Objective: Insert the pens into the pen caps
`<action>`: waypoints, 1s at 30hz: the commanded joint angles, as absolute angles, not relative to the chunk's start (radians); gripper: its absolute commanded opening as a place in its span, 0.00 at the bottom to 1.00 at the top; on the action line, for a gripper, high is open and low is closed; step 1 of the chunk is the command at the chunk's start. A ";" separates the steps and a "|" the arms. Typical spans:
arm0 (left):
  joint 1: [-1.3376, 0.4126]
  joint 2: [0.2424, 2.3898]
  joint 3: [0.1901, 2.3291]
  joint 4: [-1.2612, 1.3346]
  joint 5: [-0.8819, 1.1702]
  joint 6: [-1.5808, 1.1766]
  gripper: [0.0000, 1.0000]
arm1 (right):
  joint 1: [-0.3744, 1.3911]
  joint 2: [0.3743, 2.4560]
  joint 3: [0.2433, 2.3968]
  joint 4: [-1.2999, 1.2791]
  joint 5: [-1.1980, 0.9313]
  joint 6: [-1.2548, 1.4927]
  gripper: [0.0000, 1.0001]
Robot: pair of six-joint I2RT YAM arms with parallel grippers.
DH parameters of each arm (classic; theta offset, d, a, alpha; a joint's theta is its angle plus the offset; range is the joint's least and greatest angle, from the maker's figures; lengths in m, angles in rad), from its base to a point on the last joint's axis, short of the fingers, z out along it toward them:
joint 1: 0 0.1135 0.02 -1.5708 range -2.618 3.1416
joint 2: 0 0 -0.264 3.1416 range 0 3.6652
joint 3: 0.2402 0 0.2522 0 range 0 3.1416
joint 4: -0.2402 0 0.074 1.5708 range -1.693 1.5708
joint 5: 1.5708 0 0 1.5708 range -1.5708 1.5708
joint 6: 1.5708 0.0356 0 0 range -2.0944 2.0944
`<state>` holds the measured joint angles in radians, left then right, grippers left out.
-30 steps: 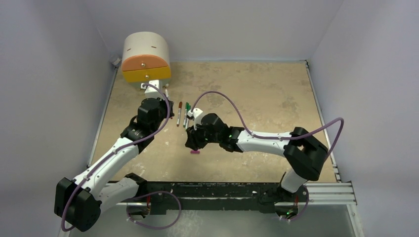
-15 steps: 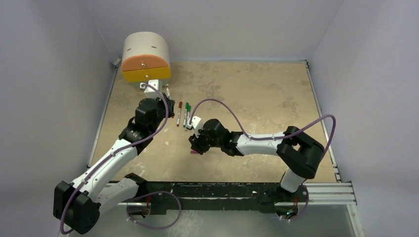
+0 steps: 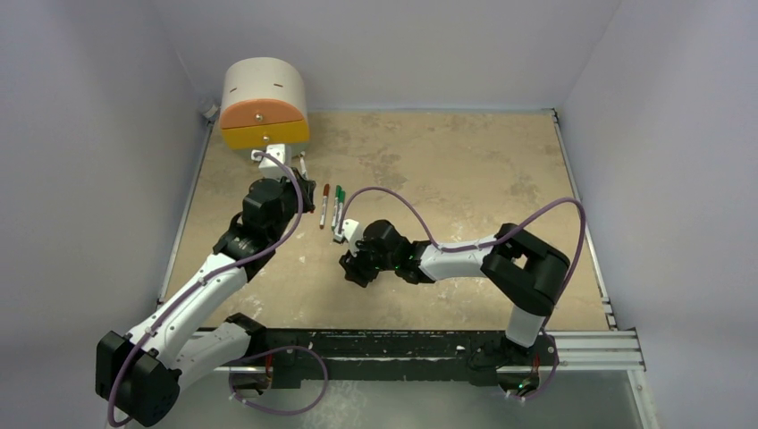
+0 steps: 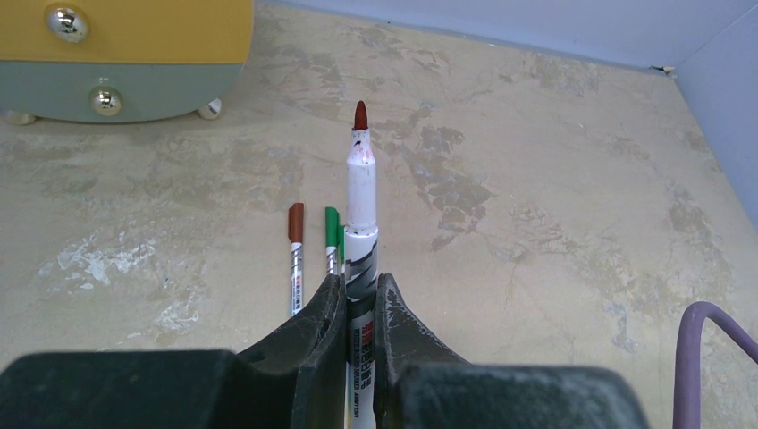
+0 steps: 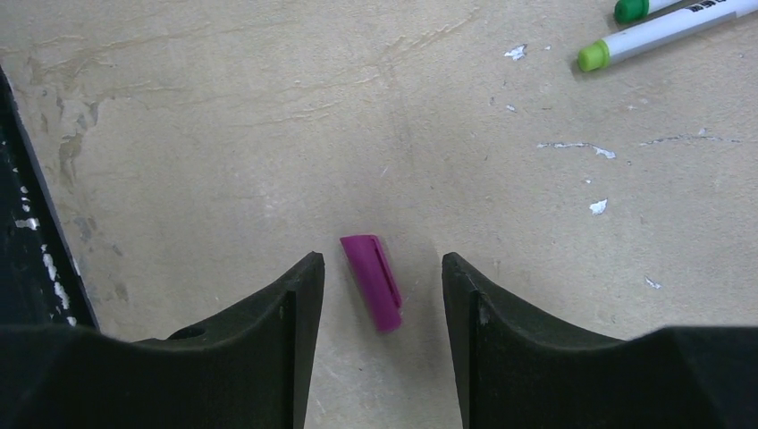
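My left gripper (image 4: 361, 288) is shut on an uncapped white pen (image 4: 361, 206) with a dark red tip, held above the table and pointing toward the back; it also shows in the top view (image 3: 302, 167). My right gripper (image 5: 375, 270) is open and low over the table, its fingers on either side of the magenta cap (image 5: 373, 281), which lies flat and untouched. In the top view the right gripper (image 3: 350, 266) hides that cap. A dark-red-capped pen (image 4: 295, 259) and green-capped pens (image 4: 331, 243) lie side by side on the table (image 3: 465, 179).
An orange and yellow drawer unit (image 3: 264, 105) stands at the back left, just beyond the left gripper (image 3: 299, 185). The ends of two green-capped pens (image 5: 657, 29) lie at the right wrist view's top right. A black rail (image 5: 27, 232) runs along its left edge.
My right arm has folded lower and the right gripper has come down around the magenta cap, which now is hidden in the top view. The left gripper has barely moved.
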<state>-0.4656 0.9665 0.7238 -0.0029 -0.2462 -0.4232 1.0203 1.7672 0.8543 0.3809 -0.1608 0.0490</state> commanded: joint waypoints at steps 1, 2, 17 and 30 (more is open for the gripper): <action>-0.460 0.962 0.762 0.044 -0.239 -0.402 0.00 | 1.025 1.765 0.873 0.409 -0.177 0.024 0.53; -0.460 0.962 0.762 0.044 -0.241 -0.401 0.00 | 1.027 1.767 0.869 0.408 -0.170 0.024 0.53; -0.461 0.945 0.761 0.038 -0.262 -0.400 0.00 | 1.060 1.810 0.852 0.374 -0.002 0.023 0.50; -0.461 0.940 0.755 0.041 -0.264 -0.402 0.00 | 1.125 1.797 0.822 0.336 0.161 0.045 0.38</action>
